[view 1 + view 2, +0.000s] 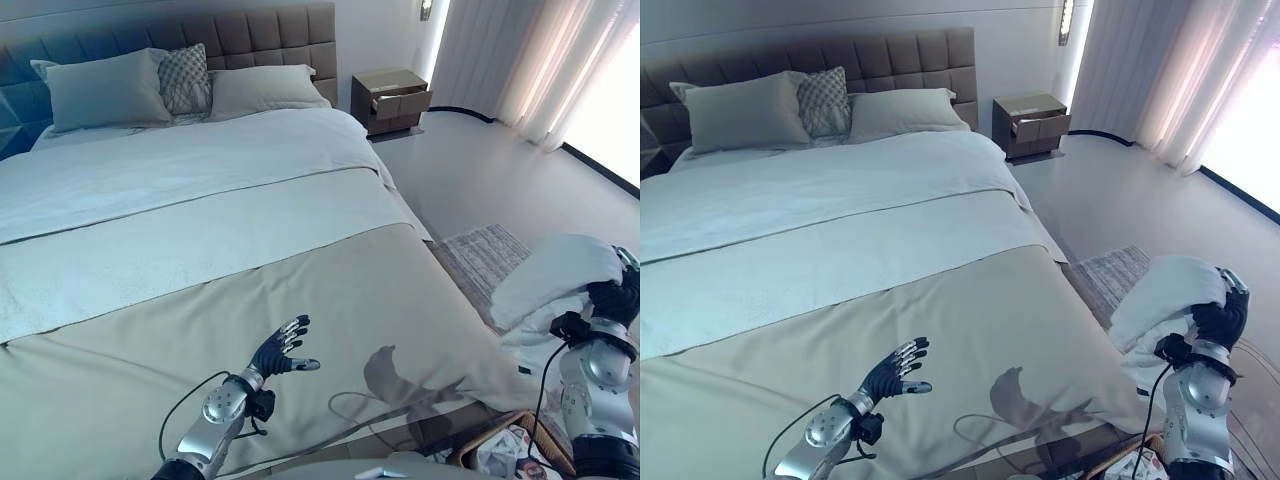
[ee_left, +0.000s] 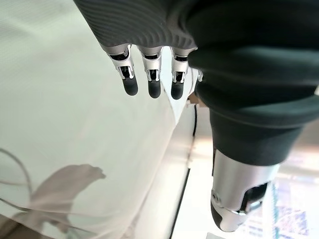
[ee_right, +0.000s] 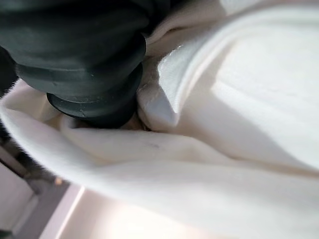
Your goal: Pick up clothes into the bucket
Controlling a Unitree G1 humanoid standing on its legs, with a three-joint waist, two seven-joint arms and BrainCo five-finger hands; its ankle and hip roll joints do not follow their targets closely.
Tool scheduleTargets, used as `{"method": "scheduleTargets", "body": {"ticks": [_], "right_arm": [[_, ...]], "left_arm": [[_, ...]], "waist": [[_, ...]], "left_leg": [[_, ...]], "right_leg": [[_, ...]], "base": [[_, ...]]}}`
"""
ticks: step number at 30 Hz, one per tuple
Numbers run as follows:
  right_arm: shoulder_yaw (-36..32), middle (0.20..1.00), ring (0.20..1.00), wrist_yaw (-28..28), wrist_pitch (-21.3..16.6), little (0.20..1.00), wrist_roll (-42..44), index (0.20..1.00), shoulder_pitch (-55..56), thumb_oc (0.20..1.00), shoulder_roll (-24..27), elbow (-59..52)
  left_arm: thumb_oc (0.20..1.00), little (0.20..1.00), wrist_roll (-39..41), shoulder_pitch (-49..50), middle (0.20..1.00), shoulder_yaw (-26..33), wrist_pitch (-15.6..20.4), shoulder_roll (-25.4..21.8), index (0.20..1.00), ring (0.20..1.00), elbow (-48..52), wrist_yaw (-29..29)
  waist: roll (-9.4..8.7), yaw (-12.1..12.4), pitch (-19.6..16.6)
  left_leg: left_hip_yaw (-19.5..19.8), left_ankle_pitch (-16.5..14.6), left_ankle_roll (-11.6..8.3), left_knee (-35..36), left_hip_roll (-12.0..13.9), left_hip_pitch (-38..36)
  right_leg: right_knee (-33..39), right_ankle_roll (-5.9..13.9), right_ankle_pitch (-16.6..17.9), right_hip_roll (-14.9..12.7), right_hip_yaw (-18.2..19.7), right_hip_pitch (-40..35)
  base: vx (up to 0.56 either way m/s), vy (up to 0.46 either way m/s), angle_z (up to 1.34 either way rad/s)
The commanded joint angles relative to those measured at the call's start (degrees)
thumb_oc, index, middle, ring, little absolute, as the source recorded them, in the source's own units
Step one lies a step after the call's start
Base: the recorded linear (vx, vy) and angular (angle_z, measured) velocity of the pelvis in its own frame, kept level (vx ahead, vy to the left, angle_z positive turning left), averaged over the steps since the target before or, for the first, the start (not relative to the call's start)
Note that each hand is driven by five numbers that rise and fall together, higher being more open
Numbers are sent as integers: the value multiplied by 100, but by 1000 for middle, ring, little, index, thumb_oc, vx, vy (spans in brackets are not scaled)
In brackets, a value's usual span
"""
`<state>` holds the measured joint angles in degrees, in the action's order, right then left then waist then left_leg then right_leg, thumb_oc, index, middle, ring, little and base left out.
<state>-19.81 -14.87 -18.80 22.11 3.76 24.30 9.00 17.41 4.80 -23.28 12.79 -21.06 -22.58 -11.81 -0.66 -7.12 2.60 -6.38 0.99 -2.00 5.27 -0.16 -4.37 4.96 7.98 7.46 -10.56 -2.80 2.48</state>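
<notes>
I see the bed spreading wide ahead, its beige cover smooth, with bare floor open beside its right edge. A bulky white garment, soft and folded over itself, hangs off my right hand beyond the bed's corner, above the wicker basket; fingers buried in cloth, so I cannot tell their grip. My left hand hovers spread wide over the cover.
</notes>
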Motion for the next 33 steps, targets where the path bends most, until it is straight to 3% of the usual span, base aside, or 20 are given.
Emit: {"method": "scheduleTargets", "body": {"ticks": [1, 3, 4, 5, 6, 7, 8, 9, 11, 15, 19, 21, 22, 23, 24, 27, 28, 29, 31, 33], "right_arm": [[-261, 200, 200, 178, -284, 200, -32, 200, -306, 200, 170, -487], [-153, 200, 200, 146, -248, 200, -178, 200, -330, 200, 66, -451], [-111, 200, 200, 106, -227, 200, -218, 200, -347, 200, 2, -422], [-4, 200, 200, 46, -214, 200, -207, 200, -405, 200, -120, -328], [-5, 200, 200, 43, -216, 200, -209, 200, -419, 200, -120, -324], [117, 200, 200, -2, -173, 200, -301, 200, -484, 200, -177, -272], [152, 200, 200, -4, -136, 200, -404, 200, -499, 200, -167, -259], [158, 200, 200, -10, -133, 200, -414, 200, -501, 200, -169, -260], [244, 200, 200, 16, -40, 200, -445, 200, -580, 200, -122, -143], [377, 200, 200, 31, -7, 200, -399, 200, -695, 200, -86, -89], [719, 200, 200, 52, 49, 200, -348, 200, -951, 200, -36, -3], [827, 200, 200, 64, 84, 200, -365, 200, -1030, 200, -38, 0], [997, 200, 200, 84, 95, 200, -322, 200, -1190, 200, -78, -6], [1002, 200, 200, 84, 96, 200, -319, 200, -1195, 200, -77, -3], [1111, 200, 200, 118, 108, 200, -305, 200, -1187, 200, -124, 5], [1182, 200, 200, 130, 127, 200, -322, 200, -1201, 200, -118, -22], [1281, 200, 200, 122, 141, 200, -366, 200, -1258, 200, -91, 3], [1338, 200, 200, 107, 150, 200, -404, 200, -1274, 200, -78, 29], [1407, 200, 200, 180, 153, 200, -379, 200, -1238, 200, -77, 19], [1514, 200, 200, 215, 138, 200, -414, 200, -1268, 200, -3, 96]], "left_arm": [[1000, 1000, 551, -57, 1000, 514, 218, -72, 1000, 1000, 330, -81], [1000, 1000, 666, -70, 1000, 687, 258, -93, 1000, 1000, 538, -3], [1000, 1000, 745, -112, 1000, 788, 272, -118, 1000, 1000, 701, 34], [1000, 1000, 864, -254, 1000, 918, 318, -134, 1000, 1000, 795, 75], [1000, 1000, 867, -266, 1000, 923, 317, -135, 1000, 1000, 794, 75], [1000, 1000, 935, -390, 1000, 1041, 370, -112, 1000, 1000, 740, 182], [1000, 1000, 973, -423, 1000, 1094, 379, -100, 1000, 1000, 710, 203], [1000, 1000, 976, -422, 1000, 1096, 381, -99, 1000, 1000, 704, 201], [1000, 1000, 1020, -427, 1000, 1130, 406, -176, 1000, 1000, 727, 197], [1000, 1000, 957, -339, 1000, 1120, 439, -286, 1000, 1000, 722, 214], [1000, 1000, 1043, -259, 1000, 1157, 477, -347, 1000, 1000, 710, 249], [1000, 1000, 1083, -234, 1000, 1199, 502, -333, 1000, 1000, 719, 263], [1000, 1000, 1167, -170, 1000, 1260, 498, -308, 1000, 1000, 800, 281], [1000, 1000, 1170, -165, 1000, 1267, 493, -310, 1000, 1000, 807, 279], [1000, 1000, 1226, -171, 1000, 1340, 526, -292, 1000, 1000, 802, 313], [1000, 1000, 1270, -208, 1000, 1358, 530, -260, 1000, 1000, 798, 361], [1000, 1000, 1344, -229, 1000, 1388, 538, -187, 1000, 1000, 797, 417], [1000, 1000, 1384, -248, 1000, 1400, 534, -140, 1000, 1000, 797, 439], [1000, 1000, 1425, -230, 1000, 1452, 532, -65, 1000, 1000, 843, 439], [1000, 1000, 1534, -203, 1000, 1458, 550, -35, 1000, 1000, 1034, 428]], "waist": [[-234, -58, 109], [-202, 26, 290], [-155, 110, 397], [-16, 266, 496], [-20, 254, 504], [61, 355, 476], [44, 390, 459], [32, 387, 467], [-102, 532, 321], [-288, 670, 131], [-435, 905, 13], [-453, 984, 14], [-446, 1116, 47], [-443, 1120, 50], [-433, 1172, 104], [-379, 1180, 154], [-290, 1221, 226], [-233, 1243, 272], [-173, 1259, 373], [-176, 1517, 592]], "left_leg": [[15, -465, 313, -690, -153, 324], [-111, -504, 340, -716, -109, 313], [-199, -459, 357, -767, -52, 387], [-377, -398, 388, -865, 81, 524], [-369, -377, 390, -872, 78, 544], [-598, -318, 404, -925, 225, 668], [-683, -323, 386, -962, 266, 709], [-683, -358, 382, -982, 253, 696], [-912, -383, 260, -1067, 383, 872], [-1167, -307, 207, -1082, 408, 1070], [-1487, -240, 8, -1426, 762, 1426], [-1580, -127, -107, -1512, 968, 1532], [-1688, 36, -207, -1483, 1199, 1558], [-1692, 47, -221, -1474, 1212, 1549], [-1633, 263, -342, -1430, 1400, 1539], [-1568, 398, -435, -1421, 1549, 1549], [-1374, 613, -532, -1289, 1676, 1509], [-1335, 814, -489, -1217, 1759, 1524], [-1010, 885, -558, -1303, 1913, 1563], [245, 772, -572, -1710, 1586, 1727]], "right_leg": [[-847, 481, -177, -573, -14, -132], [-1167, 504, -192, -564, -229, 27], [-1535, 469, -258, -652, -530, 83], [-2314, 273, -494, -933, -1157, -52], [-2327, 262, -490, -939, -1167, -36], [-2850, 128, -484, -1234, -1623, -208], [-2968, 128, -448, -1384, -1757, -283], [-3000, 149, -475, -1404, -1744, -289], [-2979, 397, 16, -1806, -2043, -697], [-2412, 647, 626, -1992, -2231, -1001], [-1388, 702, 681, -1810, -2314, -1162], [-1122, 702, 408, -1655, -2379, -1193], [-970, 702, -52, -1485, -2523, -1170], [-979, 702, -70, -1475, -2514, -1167], [-899, 598, -602, -1214, -2411, -1168], [-934, 512, -782, -1077, -2412, -1163], [-939, 337, -1183, -821, -2313, -1174], [-912, 219, -1199, -658, -2318, -1145], [-841, 64, -1364, -350, -2282, -1220], [-850, -48, -1401, -290, -2152, -1211]], "base": [[-105, 44, -20], [-181, 47, -28], [-350, 110, -48], [-279, 98, -51], [-288, 96, -76], [-169, -3, -65], [-147, 0, -58], [-90, -147, -31], [-83, -165, -38], [-82, -138, -52], [-110, -263, -88], [-163, -295, -85], [-144, -254, -59], [-106, -379, -81], [-16, -244, -69], [-47, -245, -33], [-107, -288, -11], [-126, -402, -8], [-85, -310, 2], [-64, -232, -3]]}}
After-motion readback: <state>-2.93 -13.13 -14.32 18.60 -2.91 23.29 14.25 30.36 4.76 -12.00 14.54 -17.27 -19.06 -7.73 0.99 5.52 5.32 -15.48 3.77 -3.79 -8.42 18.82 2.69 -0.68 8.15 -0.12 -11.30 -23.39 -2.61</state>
